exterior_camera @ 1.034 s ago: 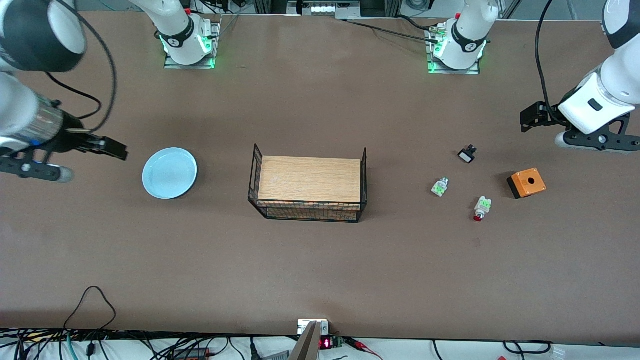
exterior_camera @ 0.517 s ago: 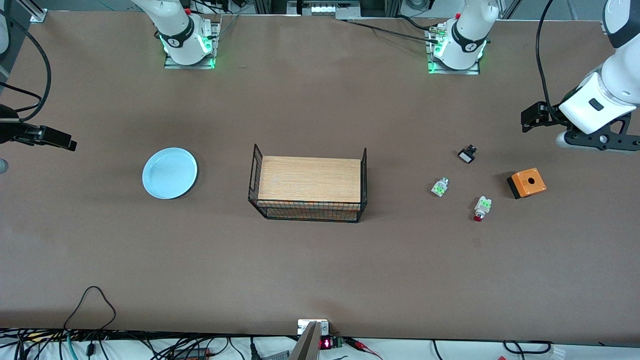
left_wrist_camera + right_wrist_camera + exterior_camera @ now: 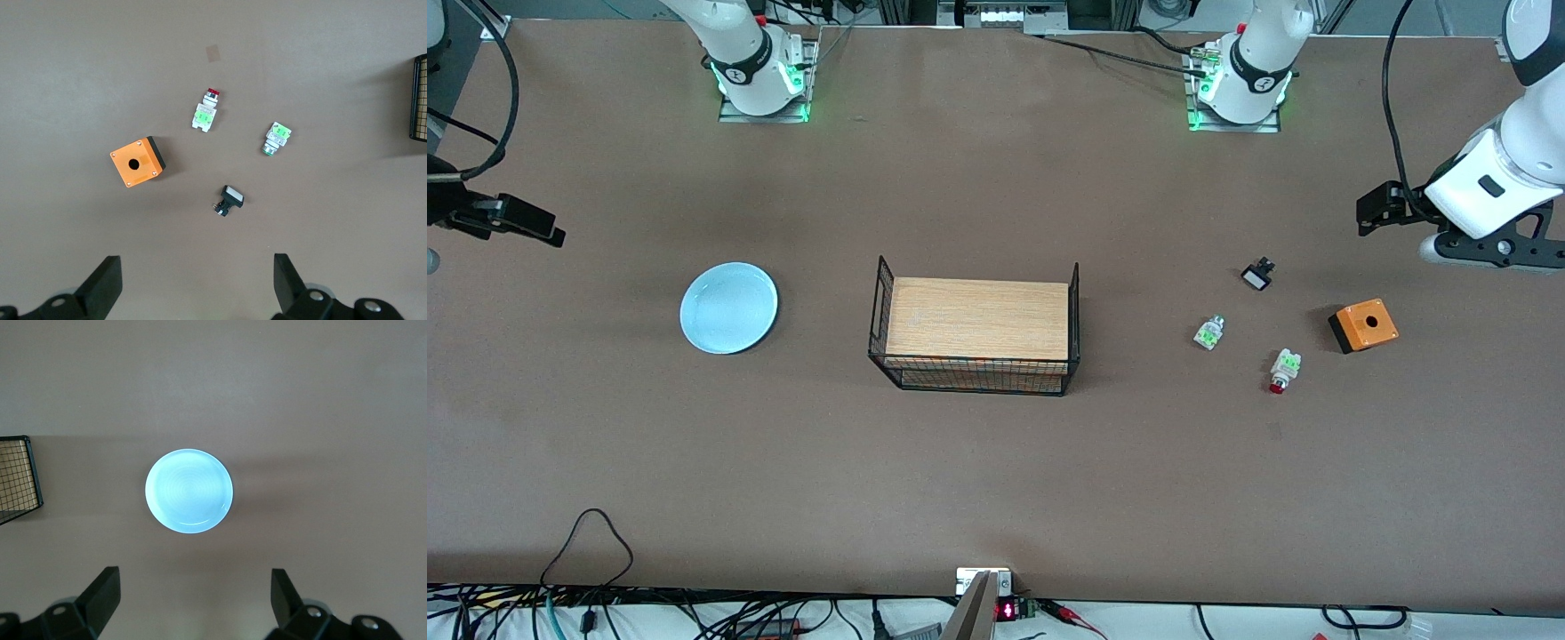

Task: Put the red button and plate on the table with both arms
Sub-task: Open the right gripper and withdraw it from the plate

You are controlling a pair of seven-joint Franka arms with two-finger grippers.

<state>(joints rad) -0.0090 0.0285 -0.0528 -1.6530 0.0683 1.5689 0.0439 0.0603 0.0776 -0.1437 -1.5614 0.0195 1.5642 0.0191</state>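
Note:
The pale blue plate [image 3: 729,308] lies flat on the brown table [image 3: 996,480] toward the right arm's end; it also shows in the right wrist view [image 3: 189,491]. The red button [image 3: 1283,371] lies on its side on the table toward the left arm's end, and shows in the left wrist view [image 3: 206,113]. My right gripper [image 3: 547,229] is open and empty, high over the table's end past the plate [image 3: 193,581]. My left gripper [image 3: 1371,210] is open and empty, high over the table past the small parts [image 3: 197,267].
A wire-sided basket [image 3: 975,329] with a wooden floor stands mid-table. Near the red button lie a clear-green block [image 3: 1209,332], a small black-and-white part [image 3: 1257,274] and an orange box with a hole [image 3: 1363,325]. Cables run along the table's near edge.
My right arm has drawn back from beside the plate toward the table's end, and most of it has left the view. My left arm has barely shifted. The plate and the parts have not moved.

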